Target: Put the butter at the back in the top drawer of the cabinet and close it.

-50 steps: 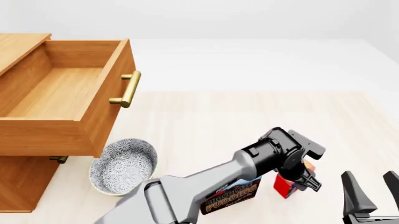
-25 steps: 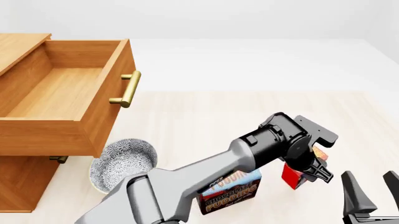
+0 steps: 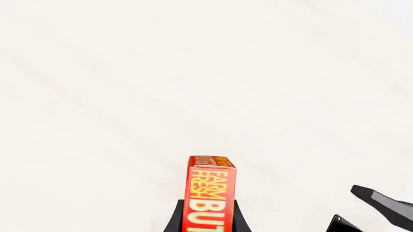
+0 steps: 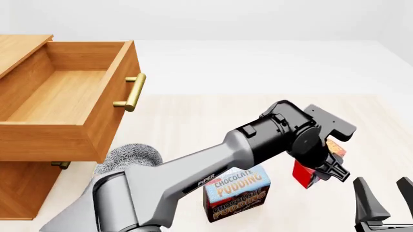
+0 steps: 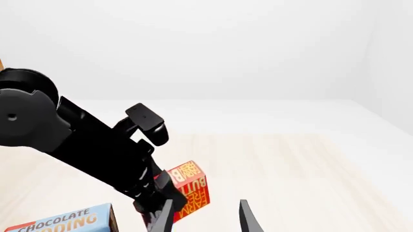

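The butter [image 4: 301,174], a small red box with yellow lettering, is held off the table at the front right by my left gripper [image 4: 322,171], which is shut on it. In the left wrist view the butter [image 3: 210,191] stands between the two black fingers [image 3: 174,220]. From the right wrist view the butter [image 5: 190,190] hangs tilted under the left arm. The cabinet [image 4: 26,188] stands at the left, its top drawer [image 4: 65,96] pulled open and empty. My right gripper [image 4: 382,205] waits open at the front right corner, just right of the butter.
A blue-and-brown Chocolate Pudding box [image 4: 237,192] stands on the table beneath the left arm. A patterned bowl [image 4: 125,157] sits beside the cabinet, partly hidden by the arm. The drawer's brass handle [image 4: 132,92] juts toward the table's middle.
The left arm has risen and swung a little to the right with the butter in its grip. The pudding box now shows more fully. The right gripper has not moved.
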`<action>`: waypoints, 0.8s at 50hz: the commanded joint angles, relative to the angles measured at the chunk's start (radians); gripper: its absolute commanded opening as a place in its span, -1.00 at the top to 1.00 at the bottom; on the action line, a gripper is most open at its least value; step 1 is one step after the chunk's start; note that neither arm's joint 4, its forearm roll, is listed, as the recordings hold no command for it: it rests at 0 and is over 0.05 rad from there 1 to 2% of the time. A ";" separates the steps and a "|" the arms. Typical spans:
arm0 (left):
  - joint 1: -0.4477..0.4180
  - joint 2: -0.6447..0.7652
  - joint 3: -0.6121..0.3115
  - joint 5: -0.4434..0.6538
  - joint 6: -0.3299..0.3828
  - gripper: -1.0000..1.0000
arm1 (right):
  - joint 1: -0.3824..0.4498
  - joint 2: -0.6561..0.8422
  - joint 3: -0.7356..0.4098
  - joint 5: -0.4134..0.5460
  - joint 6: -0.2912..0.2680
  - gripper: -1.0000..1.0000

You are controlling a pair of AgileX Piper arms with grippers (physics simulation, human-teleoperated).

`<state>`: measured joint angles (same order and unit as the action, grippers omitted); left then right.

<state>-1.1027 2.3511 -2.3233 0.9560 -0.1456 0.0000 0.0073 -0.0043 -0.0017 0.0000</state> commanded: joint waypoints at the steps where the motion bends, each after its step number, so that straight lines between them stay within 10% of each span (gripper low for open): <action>1: -0.007 -0.117 0.102 -0.040 0.023 1.00 | 0.000 0.000 0.000 0.000 0.000 -1.00; 40: 0.044 -0.388 0.317 -0.039 0.118 1.00 | 0.000 0.000 0.000 0.000 0.000 -1.00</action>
<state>-1.0660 2.0314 -2.0285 0.9100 -0.0586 0.0000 0.0073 -0.0043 -0.0017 0.0000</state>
